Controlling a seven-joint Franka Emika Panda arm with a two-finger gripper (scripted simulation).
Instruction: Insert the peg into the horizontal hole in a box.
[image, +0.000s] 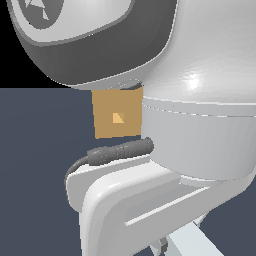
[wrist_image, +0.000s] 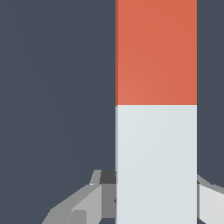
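The peg (wrist_image: 155, 109) fills the wrist view as a long square bar, orange-red on its far half and white on the half nearest the camera. My gripper (wrist_image: 153, 197) is shut on the peg's white half, with a grey finger (wrist_image: 89, 199) pressed against each side. In the exterior view the tan box (image: 107, 107) stands behind the arm. The hole (image: 118, 118) is the small, lighter orange square in the middle of the box's face. The arm's bulk partly hides the gripper and the peg in the exterior view. The box does not appear in the wrist view.
The white and grey arm links (image: 200, 100) fill most of the exterior view, and a dark cable (image: 117, 151) runs just below the box. A dark blue-grey floor (image: 40, 150) lies under everything.
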